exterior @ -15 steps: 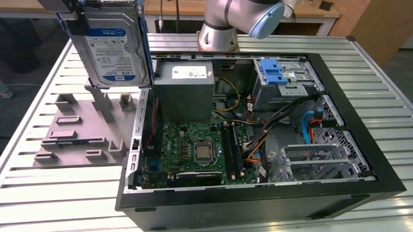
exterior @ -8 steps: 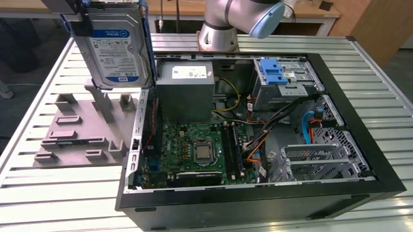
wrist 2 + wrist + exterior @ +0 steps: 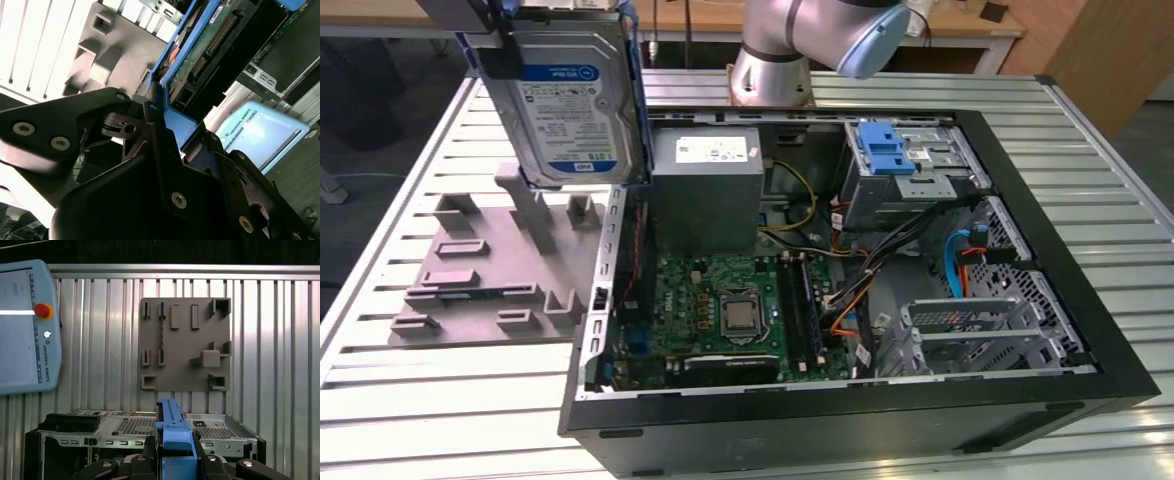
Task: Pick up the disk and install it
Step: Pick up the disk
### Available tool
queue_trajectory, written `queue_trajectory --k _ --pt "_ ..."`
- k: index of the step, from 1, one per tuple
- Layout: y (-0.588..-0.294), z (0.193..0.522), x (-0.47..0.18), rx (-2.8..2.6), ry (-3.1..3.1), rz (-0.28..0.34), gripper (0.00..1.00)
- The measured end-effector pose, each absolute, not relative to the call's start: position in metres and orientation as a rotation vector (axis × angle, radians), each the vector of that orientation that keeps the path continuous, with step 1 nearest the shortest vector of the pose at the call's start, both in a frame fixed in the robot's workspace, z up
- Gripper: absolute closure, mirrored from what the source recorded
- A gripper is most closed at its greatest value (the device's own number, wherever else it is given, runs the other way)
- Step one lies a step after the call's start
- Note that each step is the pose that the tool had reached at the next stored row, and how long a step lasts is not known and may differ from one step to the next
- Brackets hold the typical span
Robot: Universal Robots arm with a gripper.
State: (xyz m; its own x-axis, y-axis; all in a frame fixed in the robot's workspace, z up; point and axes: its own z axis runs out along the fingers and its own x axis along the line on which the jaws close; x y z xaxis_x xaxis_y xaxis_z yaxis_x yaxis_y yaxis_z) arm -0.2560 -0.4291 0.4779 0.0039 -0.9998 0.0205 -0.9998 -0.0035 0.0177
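Note:
The disk (image 3: 567,105), a silver drive with a white-and-blue label in a blue plastic frame, hangs upright in the air at the exterior view's upper left. It is above the grey fixture plate (image 3: 494,260) and just outside the wall of the open computer case (image 3: 854,400). My gripper (image 3: 520,40) is shut on its upper end. In the second wrist view the black fingers (image 3: 155,135) clamp the blue frame, and the disk's (image 3: 210,45) green circuit side shows beyond them. In the first wrist view the frame's blue edge (image 3: 172,432) rises between the fingers (image 3: 205,462).
Inside the case a drive cage holds a bare blue bracket (image 3: 887,150) at the far right, with the grey power supply (image 3: 707,185) beside it and the motherboard (image 3: 727,310) below. The arm's base (image 3: 774,60) stands behind the case. A teach pendant (image 3: 25,325) lies on the slatted table.

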Motion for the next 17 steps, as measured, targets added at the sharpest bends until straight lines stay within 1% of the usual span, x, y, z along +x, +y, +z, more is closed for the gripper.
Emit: queue_trajectory --k 17 --pt "-0.432 0.477 -0.238 2.206 -2.198 0.003 0.64"
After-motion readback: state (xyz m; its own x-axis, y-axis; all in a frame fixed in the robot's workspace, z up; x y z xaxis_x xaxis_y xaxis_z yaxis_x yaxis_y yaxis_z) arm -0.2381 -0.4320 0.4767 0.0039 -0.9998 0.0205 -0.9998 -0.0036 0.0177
